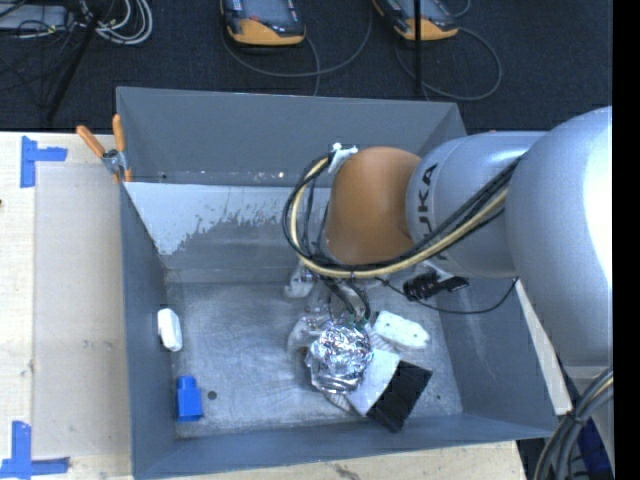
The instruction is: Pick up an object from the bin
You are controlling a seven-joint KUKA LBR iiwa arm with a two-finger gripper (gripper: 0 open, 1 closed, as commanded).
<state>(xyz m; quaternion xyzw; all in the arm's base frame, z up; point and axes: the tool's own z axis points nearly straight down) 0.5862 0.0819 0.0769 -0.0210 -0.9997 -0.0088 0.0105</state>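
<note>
My gripper (318, 298) comes down out of the orange wrist cover over the middle of the bin floor. Just under it lies a crumpled ball of silver foil (338, 356); whether they touch I cannot tell. A white flat piece (402, 331) lies right of the gripper. Below that a black rectangular block (399, 395) rests tilted, next to a white sheet (368, 378) that is partly under the foil.
A small white capsule-shaped thing (168, 329) and a blue block (188, 398) lie apart near the bin's left wall. The arm and its cables cover the bin's right side and part of the back slope.
</note>
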